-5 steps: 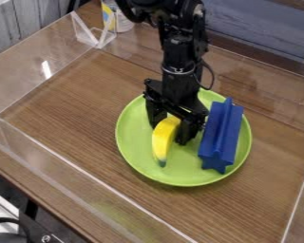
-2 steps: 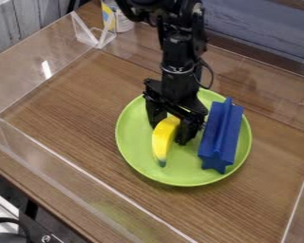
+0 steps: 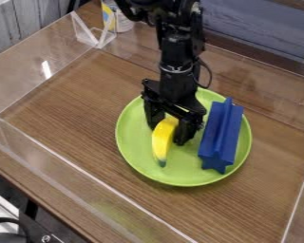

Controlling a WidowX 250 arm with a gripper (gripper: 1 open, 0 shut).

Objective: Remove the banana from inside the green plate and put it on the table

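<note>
Acrylic wall, nearest: clear panel (image 3: 66,204) runs along the 6 to 8 o'clock edge of the scene, its rim catching light.

Table: brown wood-grain top (image 3: 79,114), bordered by clear walls on the visible sides.

Green plate: round, shallow, lime-green (image 3: 140,150), lying flat on the table at about 4 o'clock from the middle of the view.

Banana: short, bright yellow, curved (image 3: 163,140) — lying inside the green plate, on its left half. Its near tip points toward 6 o'clock and sits close to the plate's front rim; its far end lies under the gripper.

Blue block: long, ridged, dark blue (image 3: 220,133), inside the plate at 3 o'clock from the banana, just beside it but apart, running from the plate's near-right rim toward the far rim at 12 o'clock.

Gripper: black, pointing straight down (image 3: 169,126), low over the plate at the banana's far end.

Jaws: spread wide — one finger stands on each side of the banana's far end. Whether the fingers touch the fruit cannot be told; they are not pinching it.

Arm: black links (image 3: 178,47) rise from the gripper toward 12 o'clock, up to the top edge of the view.

Far wall: clear acrylic panel (image 3: 98,36) at 11 o'clock behind the table, with a blurred yellow-and-blue thing beyond it that cannot be made out.
</note>
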